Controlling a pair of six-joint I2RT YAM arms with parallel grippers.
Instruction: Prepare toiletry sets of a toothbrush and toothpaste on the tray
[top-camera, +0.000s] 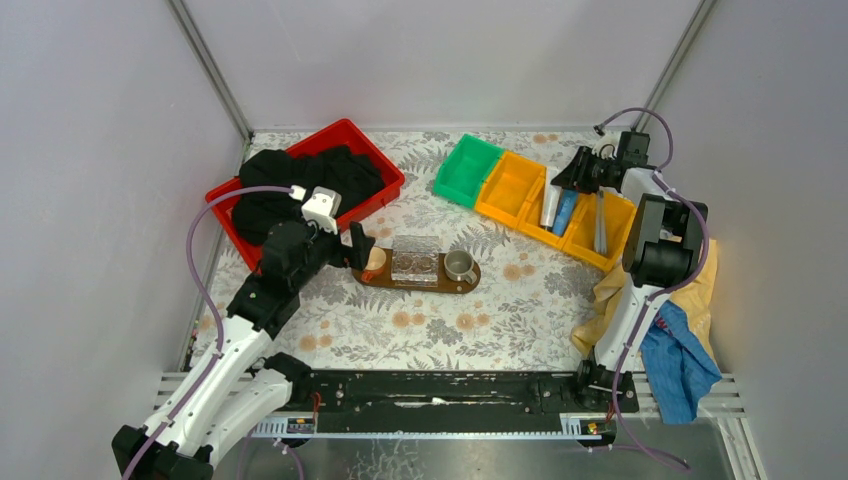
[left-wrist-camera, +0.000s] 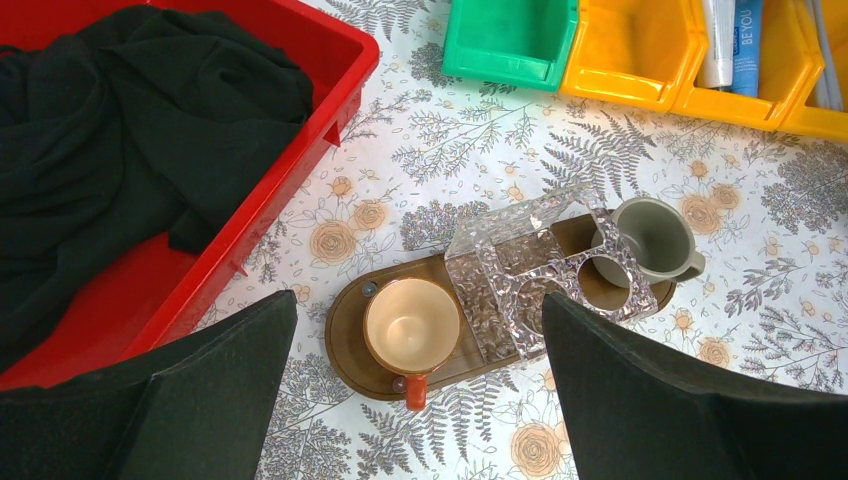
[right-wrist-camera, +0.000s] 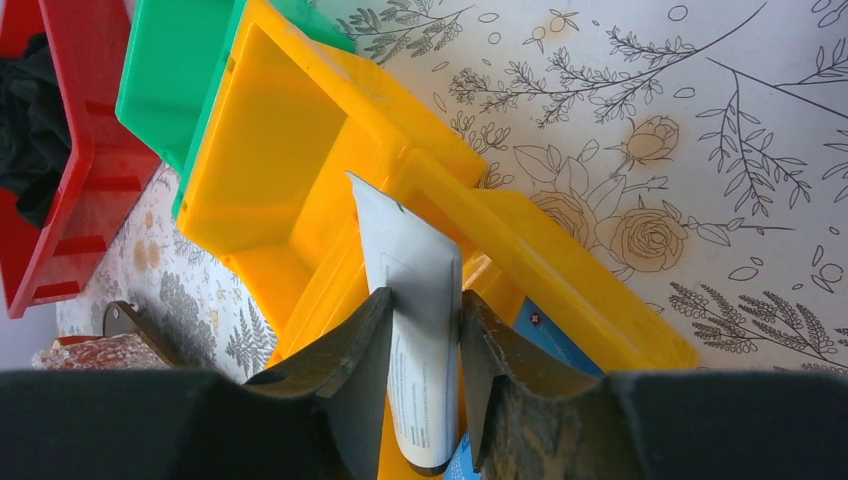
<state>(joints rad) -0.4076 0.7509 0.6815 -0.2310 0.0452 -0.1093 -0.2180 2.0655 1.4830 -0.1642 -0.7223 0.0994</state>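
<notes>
The dark wooden tray lies mid-table and carries an orange cup, a clear plastic holder and a grey cup. My left gripper hovers wide open over the tray's left end, holding nothing. A whitish toothpaste tube and a blue toothpaste tube are in the middle yellow bin. My right gripper is closing on the whitish tube, one finger on each flat side. The pale toothbrush lies in the rightmost yellow bin.
A green bin and an empty yellow bin stand left of the tube bin. A red crate holding black cloth stands at the back left. Yellow and blue cloths lie by the right arm's base.
</notes>
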